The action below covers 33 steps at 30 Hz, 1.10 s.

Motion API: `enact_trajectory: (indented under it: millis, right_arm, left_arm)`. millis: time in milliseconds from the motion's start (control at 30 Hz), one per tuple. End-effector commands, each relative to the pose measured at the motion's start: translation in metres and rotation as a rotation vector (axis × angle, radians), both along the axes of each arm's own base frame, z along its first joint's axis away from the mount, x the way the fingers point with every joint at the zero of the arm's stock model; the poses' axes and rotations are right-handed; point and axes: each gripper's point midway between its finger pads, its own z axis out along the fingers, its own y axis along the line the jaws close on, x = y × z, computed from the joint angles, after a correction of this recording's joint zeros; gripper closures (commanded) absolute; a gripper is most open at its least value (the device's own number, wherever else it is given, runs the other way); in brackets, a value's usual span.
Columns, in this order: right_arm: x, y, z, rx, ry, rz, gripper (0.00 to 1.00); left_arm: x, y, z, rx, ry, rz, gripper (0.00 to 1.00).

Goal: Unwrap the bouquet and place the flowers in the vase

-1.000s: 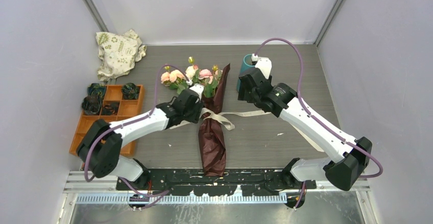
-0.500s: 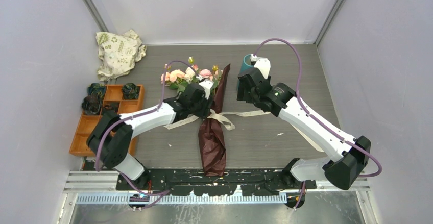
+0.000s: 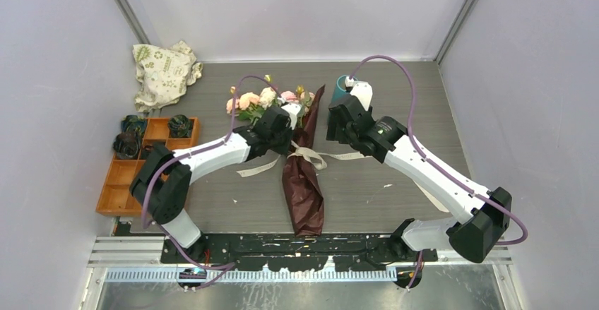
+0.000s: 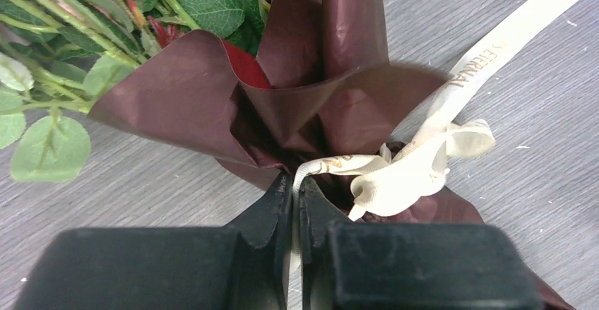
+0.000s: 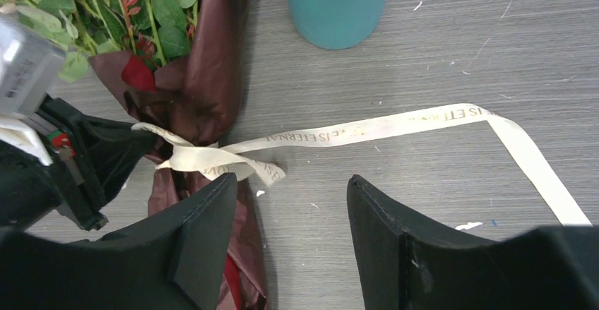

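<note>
Shifted rightward, the left pincer [image 4: 295,184] now nips the ribbon [image 4: 417,169], bouquet [image 4: 282,105] just ahead of it — the right pincer [image 5: 289,183] stands wide, vase [image 5: 337,6] beyond its tips.

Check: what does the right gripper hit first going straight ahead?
Perhaps the vase, not the ribbon tail lying across its path, just ahead of the open right gripper; the vase stands beyond. The gripper is high over the table, so it should clear the ribbon and might reach the vase.
</note>
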Motion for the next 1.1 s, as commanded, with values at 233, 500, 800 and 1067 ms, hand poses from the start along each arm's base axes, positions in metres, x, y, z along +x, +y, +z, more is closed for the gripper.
enact_trajectory:
  millis: [233, 500, 800, 1067]
  right_arm:
    - [-0.010, 0.041, -0.022, 0.165, 0.068, 0.106, 0.37]
    - [-0.029, 0.072, -0.046, 0.166, 0.130, 0.212, 0.36]
    - [-0.048, 0.087, -0.081, 0.170, 0.226, 0.259, 0.36]
    - [-0.048, 0.091, -0.095, 0.149, 0.252, 0.267, 0.36]
  left_arm:
    - [0.009, 0.001, 0.097, -0.119, -0.162, 0.045, 0.90]
    - [0.017, -0.007, 0.067, -0.142, -0.084, 0.052, 0.86]
    - [0.038, 0.027, 0.116, -0.147, -0.171, 0.177, 0.90]
    - [0.001, 0.107, 0.253, -0.198, -0.447, 0.365, 0.85]
